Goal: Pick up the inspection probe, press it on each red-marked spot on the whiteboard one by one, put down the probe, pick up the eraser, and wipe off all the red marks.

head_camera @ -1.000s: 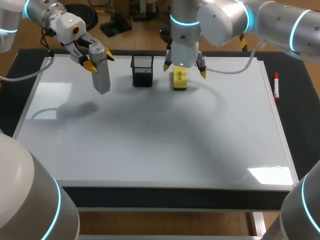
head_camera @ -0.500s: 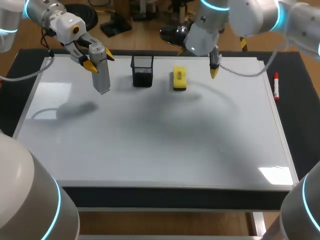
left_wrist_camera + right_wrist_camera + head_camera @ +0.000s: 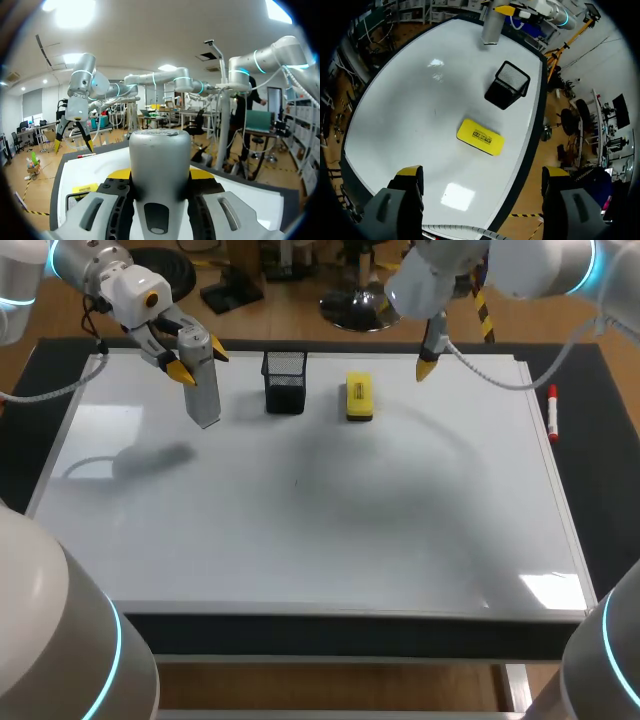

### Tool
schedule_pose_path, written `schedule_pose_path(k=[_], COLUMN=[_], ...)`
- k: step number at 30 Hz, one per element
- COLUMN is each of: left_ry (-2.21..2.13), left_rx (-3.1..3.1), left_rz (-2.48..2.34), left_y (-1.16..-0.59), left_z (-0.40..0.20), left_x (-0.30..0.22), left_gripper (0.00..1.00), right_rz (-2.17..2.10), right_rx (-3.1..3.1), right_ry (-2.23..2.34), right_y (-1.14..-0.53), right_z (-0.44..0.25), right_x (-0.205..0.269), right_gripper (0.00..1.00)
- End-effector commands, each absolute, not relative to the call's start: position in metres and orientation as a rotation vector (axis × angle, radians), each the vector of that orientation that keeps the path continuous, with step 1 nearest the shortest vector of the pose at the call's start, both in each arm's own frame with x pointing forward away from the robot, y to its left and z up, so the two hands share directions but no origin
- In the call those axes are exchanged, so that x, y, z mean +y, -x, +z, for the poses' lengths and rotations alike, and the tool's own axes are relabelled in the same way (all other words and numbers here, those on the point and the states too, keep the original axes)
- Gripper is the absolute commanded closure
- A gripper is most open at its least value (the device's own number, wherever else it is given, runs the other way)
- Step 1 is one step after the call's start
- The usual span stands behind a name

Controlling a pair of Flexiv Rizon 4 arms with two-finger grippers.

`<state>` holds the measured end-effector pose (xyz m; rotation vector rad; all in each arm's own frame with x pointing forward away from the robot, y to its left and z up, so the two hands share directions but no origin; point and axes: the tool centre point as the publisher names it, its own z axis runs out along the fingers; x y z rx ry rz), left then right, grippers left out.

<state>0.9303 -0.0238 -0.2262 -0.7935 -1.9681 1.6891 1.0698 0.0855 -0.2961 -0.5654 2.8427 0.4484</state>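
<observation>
The grey inspection probe [image 3: 204, 392] hangs above the back left of the whiteboard [image 3: 300, 530], and my left gripper [image 3: 200, 362] is shut on its upper end. In the left wrist view the probe [image 3: 160, 165] fills the space between the fingers. The yellow eraser [image 3: 359, 398] lies flat on the board at the back middle. My right gripper [image 3: 418, 348] is open and empty, raised above and to the right of it. From the right wrist the eraser [image 3: 480, 136] lies well below the wide-open gripper [image 3: 482, 176]. I see no red marks on the board.
A black mesh cup [image 3: 285, 381] stands between the probe and the eraser, also seen as the cup [image 3: 507, 85] from the right wrist. A red marker [image 3: 551, 411] lies by the board's right edge.
My right gripper has risen from just over the eraser and moved back and to the right, still open; the eraser stays on the board. The left arm and probe have not moved.
</observation>
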Motion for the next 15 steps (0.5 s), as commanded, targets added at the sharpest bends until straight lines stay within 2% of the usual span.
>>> schedule_pose_path(k=[1,15], left_ry=[0.795,0.795], left_rx=[-1.970,-1.970], left_rz=[1.687,1.687], left_y=[-0.930,-0.930], left_z=[-0.225,-0.225], left_x=[-0.023,-0.023], left_gripper=[1.00,1.00], right_rz=[0.421,0.399], right_rx=[2.889,2.896], right_ry=[0.505,0.352], right_y=[-1.076,-1.082], right_z=[-0.275,-0.243], right_x=[0.089,0.086], right_gripper=[0.00,0.00])
